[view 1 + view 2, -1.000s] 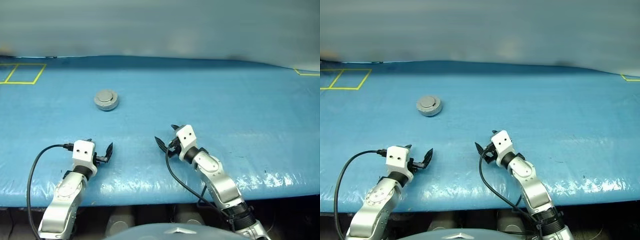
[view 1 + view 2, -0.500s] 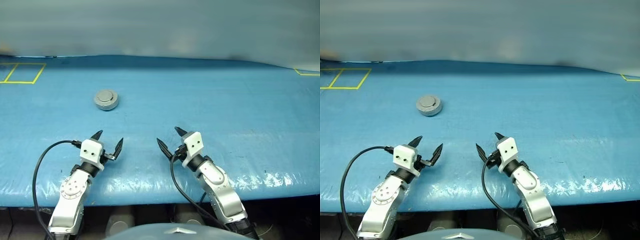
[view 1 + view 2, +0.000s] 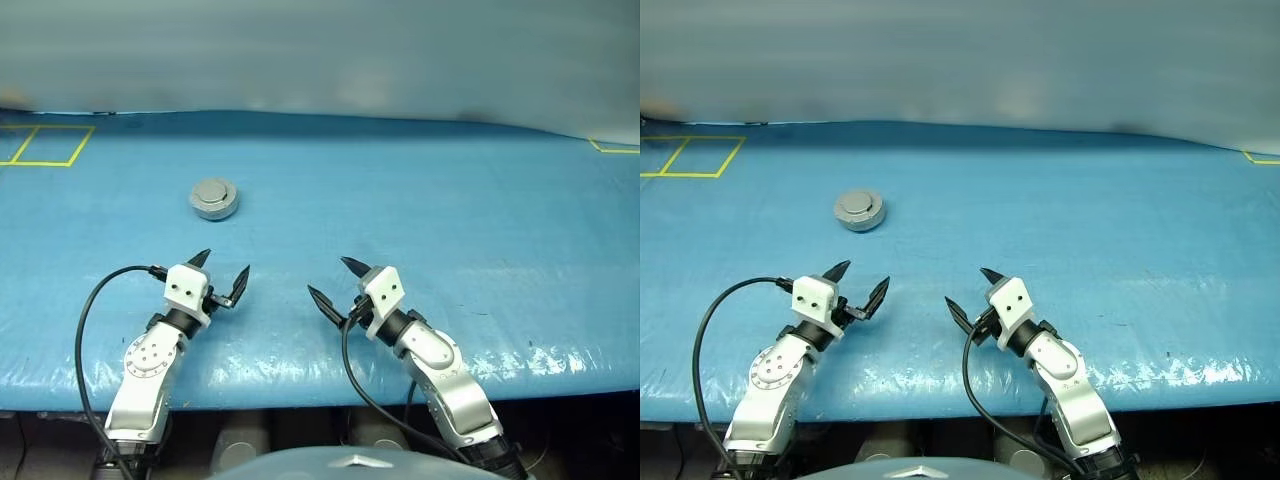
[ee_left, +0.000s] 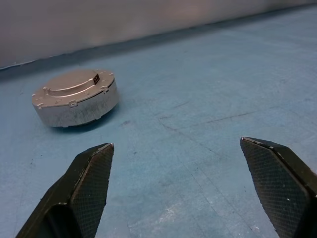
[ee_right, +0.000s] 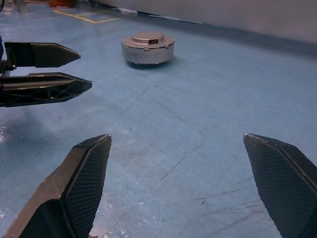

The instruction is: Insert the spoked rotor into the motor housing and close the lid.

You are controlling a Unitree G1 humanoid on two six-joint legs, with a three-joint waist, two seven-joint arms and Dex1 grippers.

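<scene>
Blue table (image 3: 450, 200), shut motor housing (image 3: 212, 199) w/ lid on, both grippers spread, empty.

The motor housing (image 3: 213, 199), lid (image 4: 74, 82) shut, sits flat on blue table (image 3: 420, 200).

Silver-grey motor housing (image 3: 213, 198) with small black label, on blue counter (image 3: 450, 200) marked with yellow outlined squares (image 3: 45, 146); black textured claw fingers (image 4: 89, 183), white wrist blocks.
</scene>
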